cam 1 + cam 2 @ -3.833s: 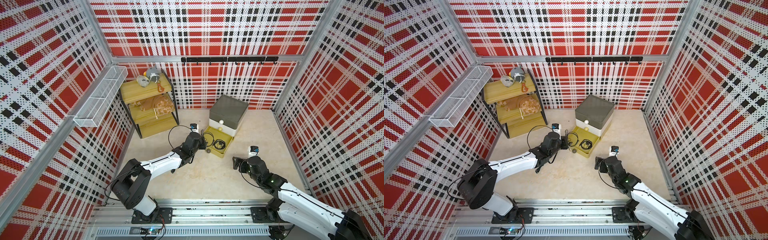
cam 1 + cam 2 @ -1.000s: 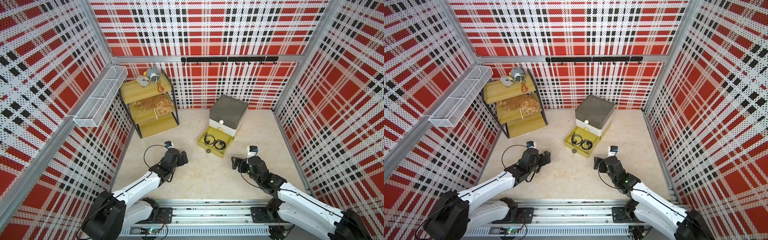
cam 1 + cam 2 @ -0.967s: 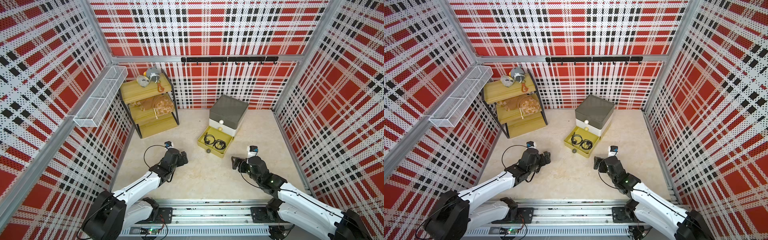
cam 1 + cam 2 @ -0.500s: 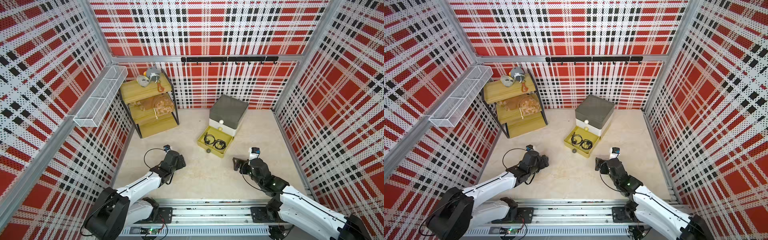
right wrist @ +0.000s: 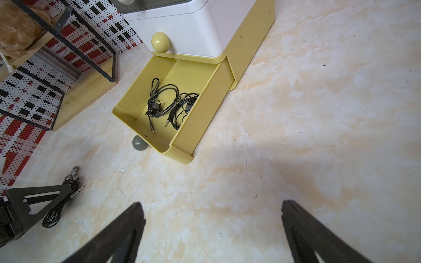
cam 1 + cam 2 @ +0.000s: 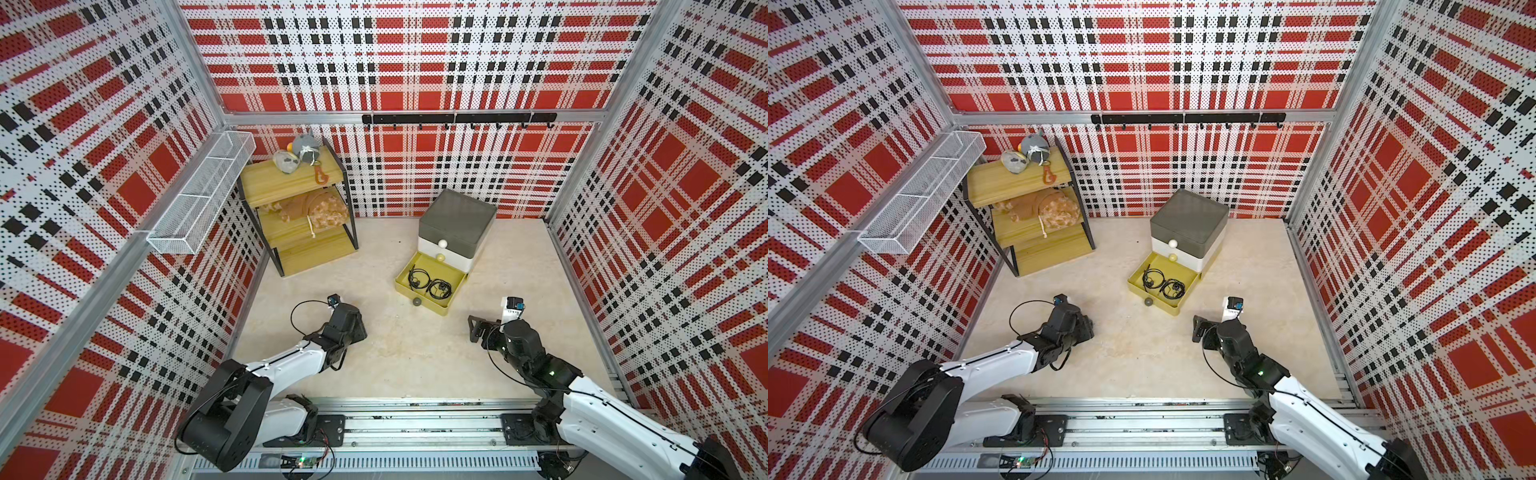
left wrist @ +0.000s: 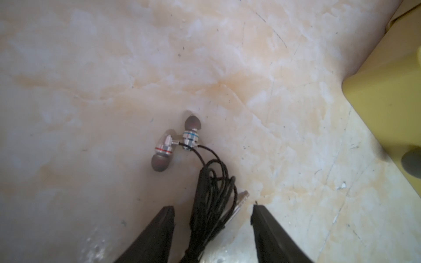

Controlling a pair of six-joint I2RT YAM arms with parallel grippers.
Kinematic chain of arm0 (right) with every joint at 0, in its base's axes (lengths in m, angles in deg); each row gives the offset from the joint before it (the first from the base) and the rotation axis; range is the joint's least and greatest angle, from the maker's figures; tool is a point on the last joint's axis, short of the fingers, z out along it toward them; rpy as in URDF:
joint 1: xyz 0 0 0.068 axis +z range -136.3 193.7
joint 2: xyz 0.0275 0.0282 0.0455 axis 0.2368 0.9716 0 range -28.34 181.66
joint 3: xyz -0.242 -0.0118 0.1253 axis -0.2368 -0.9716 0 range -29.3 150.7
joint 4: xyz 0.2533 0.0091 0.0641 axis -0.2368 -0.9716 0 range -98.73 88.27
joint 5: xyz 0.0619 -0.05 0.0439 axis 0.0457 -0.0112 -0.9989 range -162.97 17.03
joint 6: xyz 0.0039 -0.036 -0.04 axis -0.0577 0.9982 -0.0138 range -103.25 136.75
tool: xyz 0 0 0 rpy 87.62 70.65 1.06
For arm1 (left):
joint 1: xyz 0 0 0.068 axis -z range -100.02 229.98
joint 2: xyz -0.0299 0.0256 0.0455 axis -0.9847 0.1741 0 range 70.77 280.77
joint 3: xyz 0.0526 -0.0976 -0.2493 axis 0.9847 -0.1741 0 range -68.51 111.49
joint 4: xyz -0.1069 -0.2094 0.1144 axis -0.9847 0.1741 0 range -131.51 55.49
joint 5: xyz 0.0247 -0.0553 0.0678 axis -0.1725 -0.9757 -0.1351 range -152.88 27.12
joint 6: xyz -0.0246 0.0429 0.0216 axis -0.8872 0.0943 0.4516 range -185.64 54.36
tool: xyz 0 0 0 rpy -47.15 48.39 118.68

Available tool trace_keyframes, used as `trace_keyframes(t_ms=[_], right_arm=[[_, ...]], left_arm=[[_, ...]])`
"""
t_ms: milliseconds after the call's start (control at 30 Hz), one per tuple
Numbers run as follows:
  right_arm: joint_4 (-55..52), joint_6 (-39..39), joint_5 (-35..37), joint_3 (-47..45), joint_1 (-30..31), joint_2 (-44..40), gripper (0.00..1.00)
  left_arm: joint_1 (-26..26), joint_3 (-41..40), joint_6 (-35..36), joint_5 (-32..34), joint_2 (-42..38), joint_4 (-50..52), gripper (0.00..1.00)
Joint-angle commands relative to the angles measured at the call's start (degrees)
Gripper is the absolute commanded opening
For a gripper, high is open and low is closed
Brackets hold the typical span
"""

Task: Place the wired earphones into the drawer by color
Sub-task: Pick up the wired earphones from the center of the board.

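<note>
A black bundle of wired earphones (image 7: pixel 211 195) lies on the floor with its silver earbuds (image 7: pixel 175 143) and jack plug showing. My left gripper (image 7: pixel 213 207) straddles it, its jaws apart with a gap on each side; in both top views the gripper (image 6: pixel 359 332) (image 6: pixel 1088 328) covers the bundle. The drawer cabinet (image 6: pixel 457 224) has its yellow bottom drawer (image 6: pixel 432 309) pulled out, with two black earphones (image 5: pixel 159 102) (image 5: pixel 182 109) inside. My right gripper (image 5: pixel 213 202) (image 6: pixel 478 328) hangs open over bare floor, empty.
A yellow wooden shelf rack (image 6: pixel 299 216) with plush toys stands at the back left, and a white wire basket (image 6: pixel 199 199) hangs on the left wall. A black hook rail (image 6: pixel 457 118) runs along the back wall. The open drawer's grey knob (image 6: pixel 416 302) juts toward me.
My left arm has come back from the drawer to the floor at the front left. In the last second its jaws have narrowed around the black bundle. The right arm has shifted slightly.
</note>
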Motion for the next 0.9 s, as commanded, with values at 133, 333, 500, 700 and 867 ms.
trace_keyframes(t_ms=[133, 333, 500, 700, 867], right_arm=[[-0.2, -0.7, 1.3, -0.9, -0.1, -1.7, 1.00], [-0.1, -0.7, 1.3, -1.1, -0.1, -1.9, 1.00], [0.3, -1.1, 1.5, -1.3, -0.2, -2.0, 1.00], [-0.2, -0.9, 1.6, -1.2, -0.2, -2.4, 1.00], [-0.3, -1.0, 2.2, -1.4, -0.1, -3.0, 1.00]], left_arm=[[-1.9, -0.7, 1.4, -2.0, 1.4, -2.9, 0.42], [-2.3, -1.2, 1.4, -2.3, 0.9, -3.1, 0.34], [-2.9, -1.3, 1.6, -3.1, 0.4, -3.0, 0.23], [-3.2, -1.4, 1.8, -3.3, -0.3, -3.0, 0.12], [-3.3, -1.8, 1.6, -3.6, -1.8, -2.9, 0.05]])
